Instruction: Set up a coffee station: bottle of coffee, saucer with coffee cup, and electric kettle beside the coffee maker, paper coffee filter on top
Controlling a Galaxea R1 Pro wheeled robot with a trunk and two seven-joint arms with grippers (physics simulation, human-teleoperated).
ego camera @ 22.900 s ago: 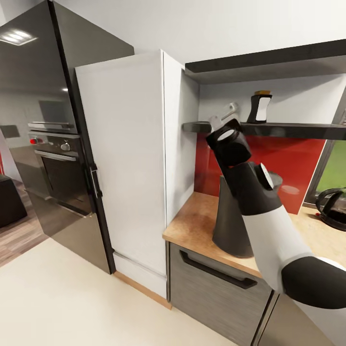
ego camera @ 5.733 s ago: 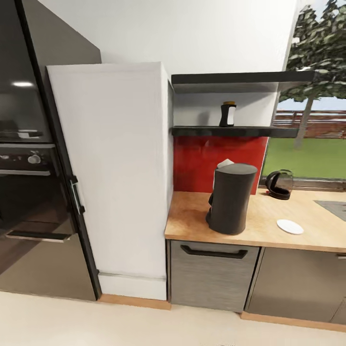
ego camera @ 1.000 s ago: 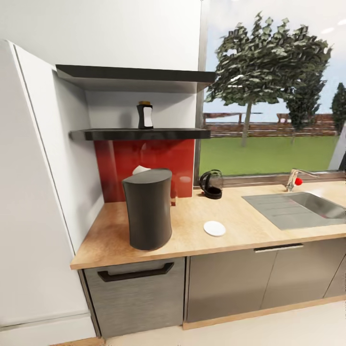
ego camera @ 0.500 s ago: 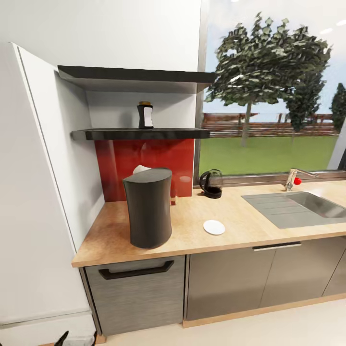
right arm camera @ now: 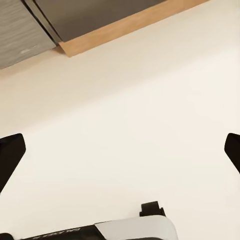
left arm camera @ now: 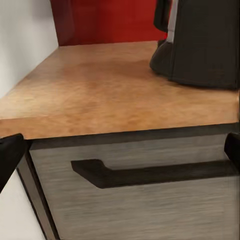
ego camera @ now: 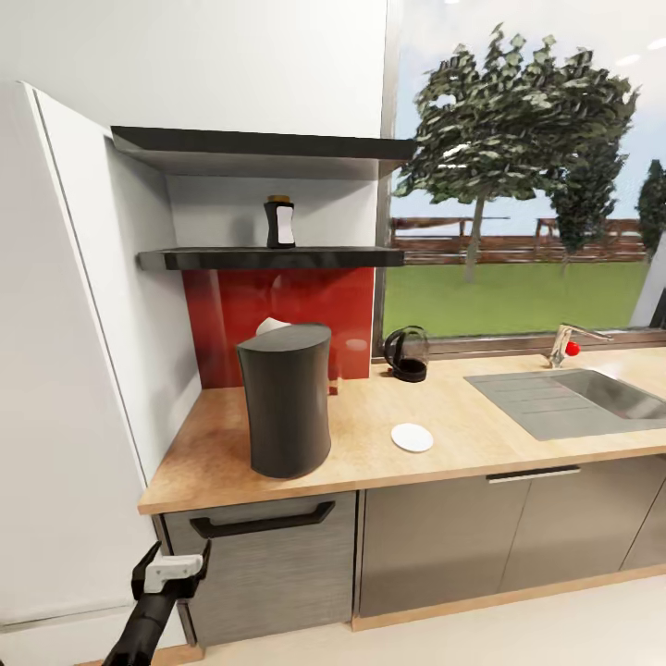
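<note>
1. The coffee maker (ego camera: 285, 400) stands upright on the kitchen countertop (ego camera: 481, 444), toward its left end and close to the near edge; a strip of bare worktop lies between its base and that edge.
2. A small white piece, probably the paper coffee filter (ego camera: 270, 326), peeks over the far rim of its top.
3. The bottle of coffee (ego camera: 279, 222) stands on the kitchen shelf (ego camera: 277, 259), above and behind the coffee maker, about at the shelf's middle.
4. The saucer (ego camera: 413, 437) lies flat to the right of the coffee maker, apart from it, with open worktop all round.
5. The electric kettle (ego camera: 406, 354) sits far back by the window, left of the sink (ego camera: 564, 400).
6. The left gripper (ego camera: 173, 568) is low at the near left, in front of the drawer front (left arm camera: 140, 200) and below the counter edge; its fingers (left arm camera: 9, 155) are spread wide and hold nothing.
7. The right gripper (right arm camera: 120, 150) points at bare floor (right arm camera: 130, 115), fingers wide apart, empty.
</note>
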